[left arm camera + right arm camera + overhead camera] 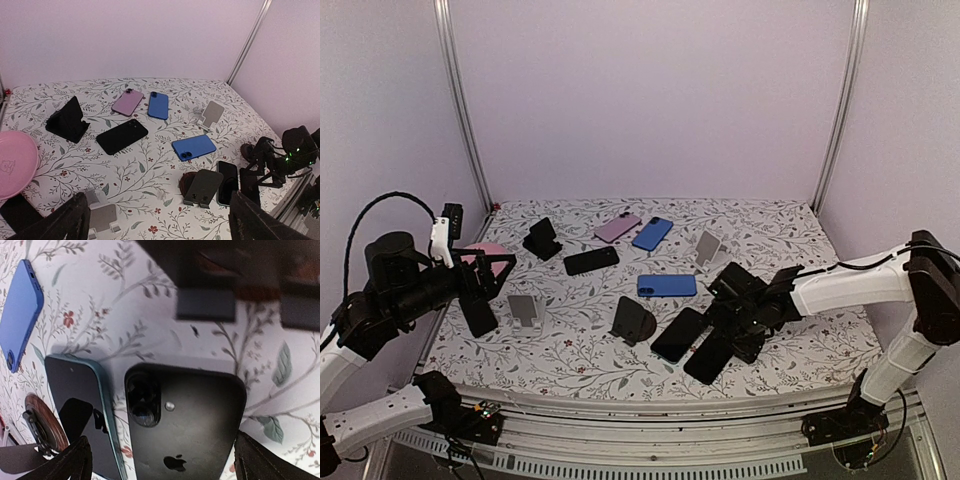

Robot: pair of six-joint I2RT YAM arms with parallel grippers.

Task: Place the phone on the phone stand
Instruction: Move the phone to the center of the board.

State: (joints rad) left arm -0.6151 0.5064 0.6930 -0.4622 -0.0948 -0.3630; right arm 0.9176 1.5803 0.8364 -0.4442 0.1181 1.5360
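now for the pickup. right gripper [732, 322] low over the matte black phone lying back-up with its camera bump showing [185, 430], fingers spread wide to either side of its width, nothing held yet. left gripper [480, 292] likewise wide apart and empty, well away at the left edge of the floral-patterned table [570, 355]. black phone flat on the cloth near the front edge, just beside a dark teal-edged phone lying screen-up [82, 410]; hard to tell whether touching along the long side. nearest target, by the look of it: the dark angled phone stand [632, 320], just behind the black phone and partly hidden under the right gripper.

to do it well: centre across the black phone's short width and keep the near finger out of the teal neighbour's space, pinching only 1 phone. come down square, close on the long edges, away from the camera bump. lift level, carry backward, then tilt to seat the bottom edge in the stand's lip before resting the back on the plate. probable risks: dragging the teal phone along, or tipping the light stand.
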